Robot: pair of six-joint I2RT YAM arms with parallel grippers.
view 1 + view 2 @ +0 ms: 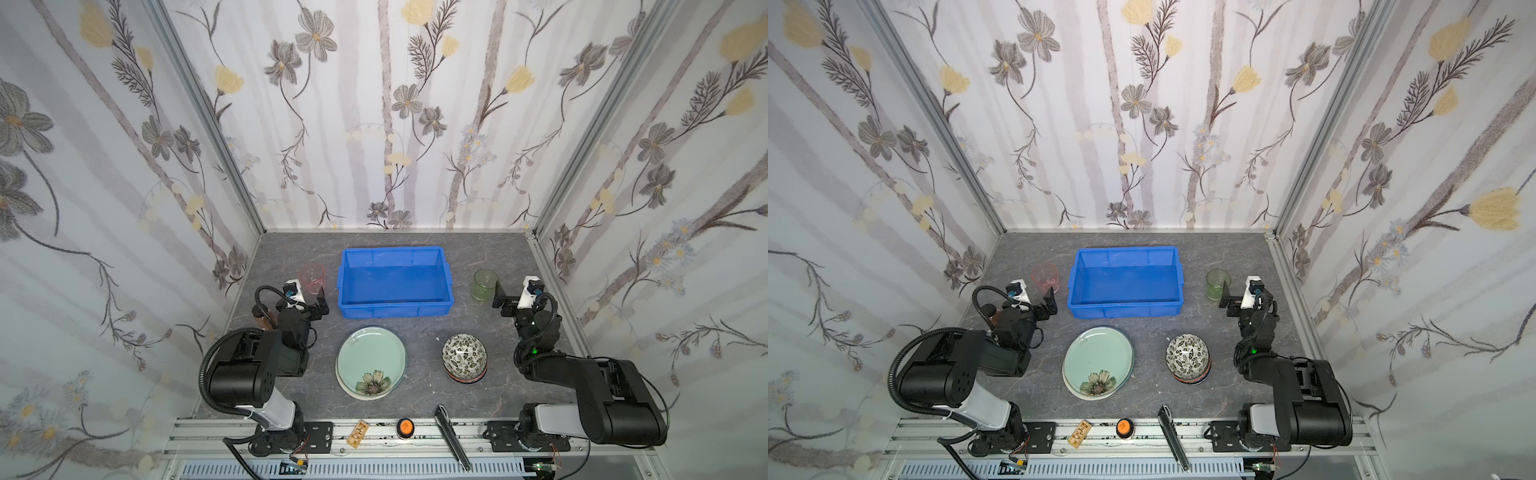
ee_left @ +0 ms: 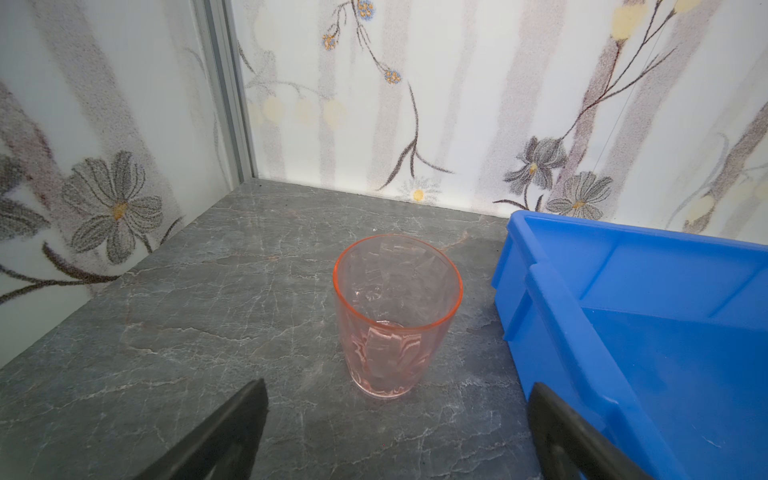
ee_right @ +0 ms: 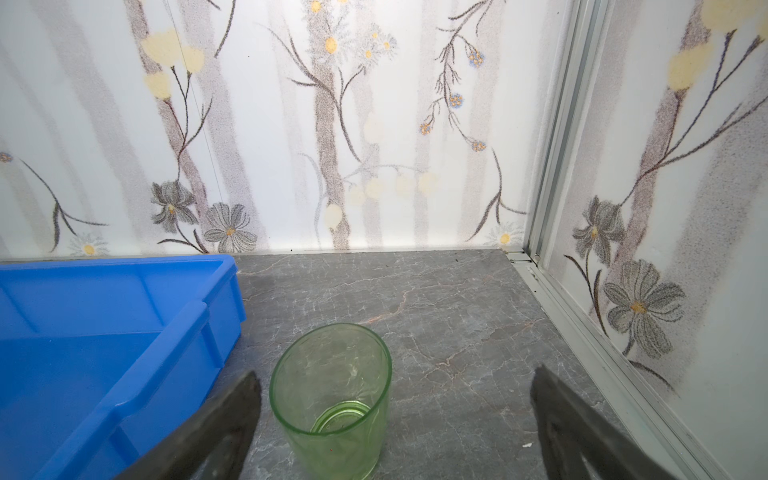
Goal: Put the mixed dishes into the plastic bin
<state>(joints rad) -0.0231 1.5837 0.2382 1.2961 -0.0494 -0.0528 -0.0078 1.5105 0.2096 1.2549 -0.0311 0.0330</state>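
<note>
Left gripper (image 2: 397,390) spread wide, aimed at pink tumbler (image 2: 397,316); right gripper (image 3: 397,375) same on green tumbler (image 3: 332,399). Tumblers flank blue bin (image 1: 394,309), so transfers should be short.

Even, diffuse light, bright throughout; the bright blue rectangular plastic bin (image 1: 394,309) casts only a faint, soft shadow on the grey marbled tabletop (image 1: 419,332). Both top views show wide-angle stretching toward the edges; the wrist views render the floral wallpaper (image 2: 457,104) grainy.

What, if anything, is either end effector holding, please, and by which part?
Nothing is held: the left end effector and right end effector are open, with the pink tumbler and green tumbler ungripped.
</note>
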